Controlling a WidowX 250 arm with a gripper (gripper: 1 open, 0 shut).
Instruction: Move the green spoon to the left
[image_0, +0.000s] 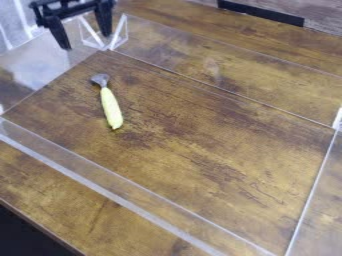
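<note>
A worn wooden table (227, 120), brown with dark grain and scuffs, fills nearly the whole view. A low clear plastic wall (160, 205) is set on it, enclosing a wide rectangular area; its near edge runs diagonally across the lower left and its far edge runs behind the gripper. At the top left, the black gripper (79, 32) is seen above the table, partly cut off by the upper edge of the view. Its two jaws are spread wide apart, and nothing is held between them. The green spoon (110, 103) is laid flat on the wood inside the enclosure, in the left part of the view, below the gripper and clear of it. Its grey metal head is pointed toward the upper left, and its yellow-green handle is angled down to the right.
</note>
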